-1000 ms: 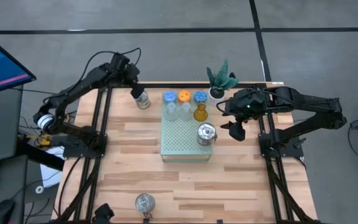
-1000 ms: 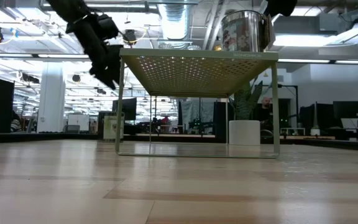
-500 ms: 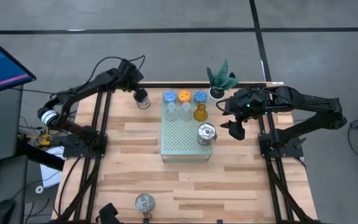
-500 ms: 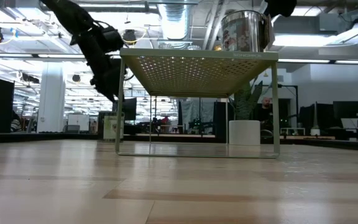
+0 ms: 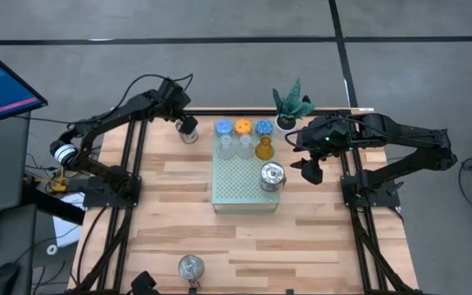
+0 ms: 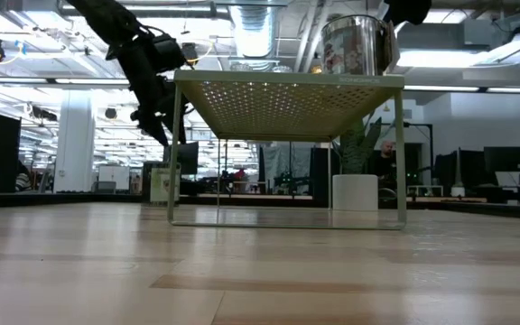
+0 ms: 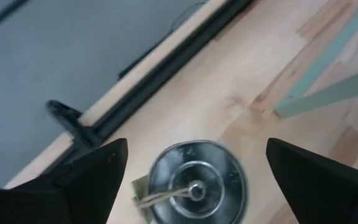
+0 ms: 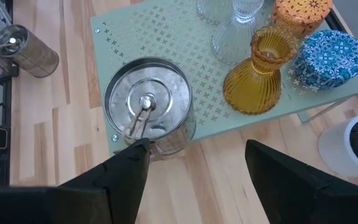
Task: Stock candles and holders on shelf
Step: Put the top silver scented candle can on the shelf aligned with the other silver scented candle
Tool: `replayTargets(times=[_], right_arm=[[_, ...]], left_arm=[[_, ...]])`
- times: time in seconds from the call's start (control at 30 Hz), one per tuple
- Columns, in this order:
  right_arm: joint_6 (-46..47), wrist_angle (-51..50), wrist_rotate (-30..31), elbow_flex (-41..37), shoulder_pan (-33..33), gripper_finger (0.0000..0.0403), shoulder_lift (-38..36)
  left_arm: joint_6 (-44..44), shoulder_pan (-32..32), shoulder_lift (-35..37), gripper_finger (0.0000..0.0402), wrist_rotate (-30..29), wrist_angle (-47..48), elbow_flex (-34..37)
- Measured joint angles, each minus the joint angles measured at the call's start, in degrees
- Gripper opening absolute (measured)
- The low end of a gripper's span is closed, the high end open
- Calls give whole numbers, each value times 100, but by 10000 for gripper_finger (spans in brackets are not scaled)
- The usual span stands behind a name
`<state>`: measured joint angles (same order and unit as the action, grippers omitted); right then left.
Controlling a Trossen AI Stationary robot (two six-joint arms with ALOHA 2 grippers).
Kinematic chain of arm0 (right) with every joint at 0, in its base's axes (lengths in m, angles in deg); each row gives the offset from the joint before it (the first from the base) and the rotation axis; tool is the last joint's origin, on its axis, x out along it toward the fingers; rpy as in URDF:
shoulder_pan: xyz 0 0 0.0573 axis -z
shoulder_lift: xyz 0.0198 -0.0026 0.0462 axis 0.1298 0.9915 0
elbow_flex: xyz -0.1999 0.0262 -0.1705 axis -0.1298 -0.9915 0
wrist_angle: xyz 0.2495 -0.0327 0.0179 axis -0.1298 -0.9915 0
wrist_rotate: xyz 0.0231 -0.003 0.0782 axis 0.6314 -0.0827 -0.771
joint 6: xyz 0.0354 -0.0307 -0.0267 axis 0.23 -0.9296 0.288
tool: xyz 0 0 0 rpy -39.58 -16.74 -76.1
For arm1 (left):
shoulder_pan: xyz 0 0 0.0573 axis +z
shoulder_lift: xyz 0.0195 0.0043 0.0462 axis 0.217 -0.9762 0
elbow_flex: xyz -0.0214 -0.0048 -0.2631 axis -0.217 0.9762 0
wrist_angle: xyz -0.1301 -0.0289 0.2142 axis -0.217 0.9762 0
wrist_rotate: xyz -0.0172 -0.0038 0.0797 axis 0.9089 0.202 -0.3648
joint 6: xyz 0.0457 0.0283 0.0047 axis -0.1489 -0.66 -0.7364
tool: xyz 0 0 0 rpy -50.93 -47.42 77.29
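Silver tin (image 7: pixel 194 184) sits below the open left pincer (image 7: pixel 191 168) fingers.

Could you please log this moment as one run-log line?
left gripper: open above silver tin on table | right gripper: open beside shelf | one tin shelved

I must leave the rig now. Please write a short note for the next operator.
Left gripper: jaws open, above a silver tin on the table's far left.
Right gripper: jaws open, empty, beside the shelf.
Done: three candles, three glass cups and one tin on the shelf.
Left: the far-left tin and another tin at the near edge.
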<state>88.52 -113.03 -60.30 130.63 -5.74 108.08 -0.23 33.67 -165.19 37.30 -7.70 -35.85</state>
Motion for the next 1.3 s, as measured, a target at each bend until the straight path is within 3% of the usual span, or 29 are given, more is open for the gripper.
replayTargets(times=[0.43, 0.63, 0.87, 1.07, 1.3], right_arm=[[253, 2, 0, 0, -2, 256, 0], [249, 2, -1, 0, -2, 256, 0], [207, 2, 0, 0, -2, 256, 0], [199, 2, 0, 0, -2, 256, -1], [196, -3, 0, 0, -2, 256, 0]], left_arm=[[385, -318, 264, 359, -1301, 13, -142], [1118, -161, 271, 361, -1248, 107, -142], [1143, -64, 271, 396, -271, 179, -142], [1166, -169, 271, 398, -310, 388, -142], [1336, -246, 385, 398, -760, 641, -140]])
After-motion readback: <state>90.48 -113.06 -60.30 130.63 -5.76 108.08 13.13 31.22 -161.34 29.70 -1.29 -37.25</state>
